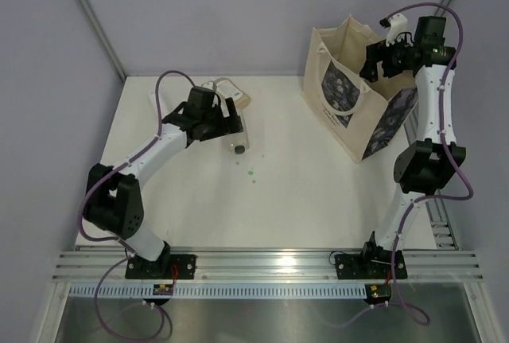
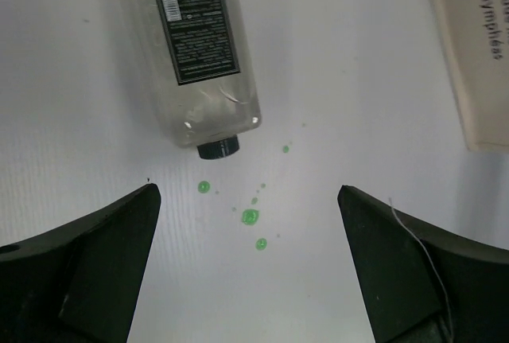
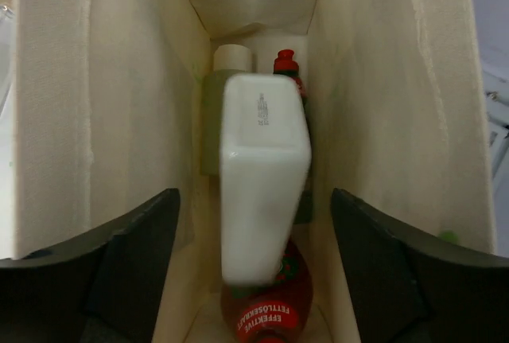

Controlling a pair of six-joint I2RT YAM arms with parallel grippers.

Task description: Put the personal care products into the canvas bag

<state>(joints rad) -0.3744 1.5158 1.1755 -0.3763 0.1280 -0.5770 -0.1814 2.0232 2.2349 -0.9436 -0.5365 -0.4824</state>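
Note:
The canvas bag (image 1: 350, 96) stands open at the back right. My right gripper (image 1: 383, 58) hangs over its mouth, open (image 3: 253, 193). The white tube (image 3: 262, 176) is between the jaws, touching neither, its lower end blurred. Inside the bag (image 3: 95, 104) lie a red bottle (image 3: 270, 315), a pale-green white-capped bottle (image 3: 216, 112) and a red-capped green bottle (image 3: 286, 64). My left gripper (image 1: 225, 124) is open and empty (image 2: 246, 192) well above the table, short of a clear black-capped bottle (image 2: 195, 48) lying flat. The beige pouch (image 2: 473, 48) lies beside it.
Small green droplets (image 2: 250, 216) dot the white table by the bottle's cap; they also show in the top view (image 1: 253, 174). The table's back edge meets the booth wall behind the pouch (image 1: 231, 92). A slotted rail (image 1: 262, 267) runs along the near edge.

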